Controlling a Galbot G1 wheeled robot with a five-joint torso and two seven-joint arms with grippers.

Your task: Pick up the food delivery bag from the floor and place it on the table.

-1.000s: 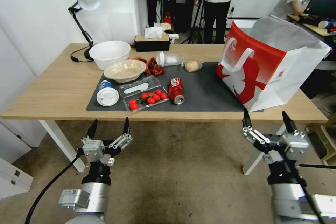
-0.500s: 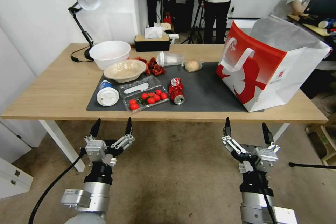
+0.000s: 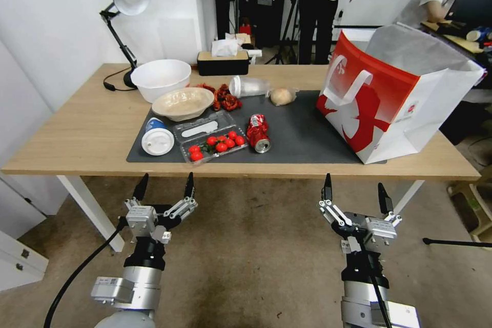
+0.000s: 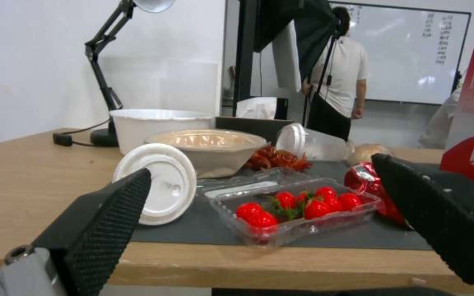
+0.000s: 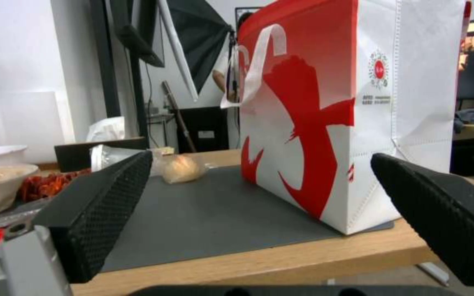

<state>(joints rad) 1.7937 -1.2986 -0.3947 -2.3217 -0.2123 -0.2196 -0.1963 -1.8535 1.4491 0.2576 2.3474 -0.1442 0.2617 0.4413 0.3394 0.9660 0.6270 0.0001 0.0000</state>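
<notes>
The food delivery bag (image 3: 394, 97) stands upright on the right part of the table (image 3: 87, 133), its base partly on the dark grey mat (image 3: 302, 133); it is red and white with white loop handles and an open top. The right wrist view shows the bag (image 5: 325, 107) close ahead on the mat. My right gripper (image 3: 354, 193) hangs open in front of the table edge, below and left of the bag, holding nothing. At the lower left, over the floor (image 3: 256, 251), my left gripper (image 3: 165, 187) is open and empty too.
On the mat lie a tomato box (image 3: 212, 144), a crushed red can (image 3: 257, 133), a white-lidded cup (image 3: 157, 139), a beige bowl, a plastic cup and a bun. A desk lamp (image 3: 123, 5) and tissue box stand behind. People stand beyond the table.
My right gripper has drawn back from the bag, moving left and down to a spot in front of the table edge. The left arm has hardly shifted; the bag stays put.
</notes>
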